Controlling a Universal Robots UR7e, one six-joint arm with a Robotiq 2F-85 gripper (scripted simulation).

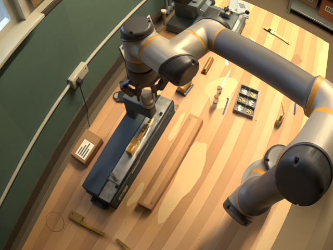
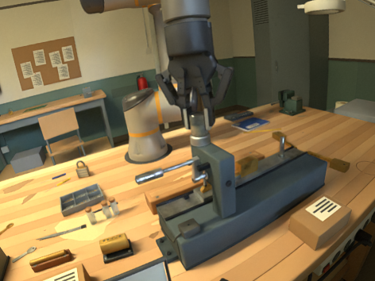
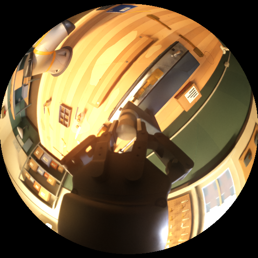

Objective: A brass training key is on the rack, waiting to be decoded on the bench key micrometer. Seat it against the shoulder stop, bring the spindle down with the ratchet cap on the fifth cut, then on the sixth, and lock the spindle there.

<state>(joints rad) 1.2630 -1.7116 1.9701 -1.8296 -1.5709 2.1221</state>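
My gripper [image 2: 197,114] points straight down over the micrometer's grey head block [image 2: 214,178] at the near end of the dark bench key micrometer [image 1: 129,150]. The round ratchet cap [image 2: 198,121] tops the spindle that rises from that block. A steel lever handle [image 2: 165,172] sticks out sideways from the block. The brass key [image 1: 138,137] lies along the steel bed, its bow away from the head and its blade running under the spindle. The blade's cuts are too small to tell apart. My gripper is closed on the ratchet cap [image 3: 126,128].
The long wooden rack [image 1: 170,161] lies alongside the micrometer. A cardboard box [image 1: 86,147] sits on its wall side. A parts tray [image 1: 246,101], small vials [image 1: 215,101] and loose keys [image 1: 84,222] lie about the bench. The arm's base [image 2: 145,127] stands across the bench.
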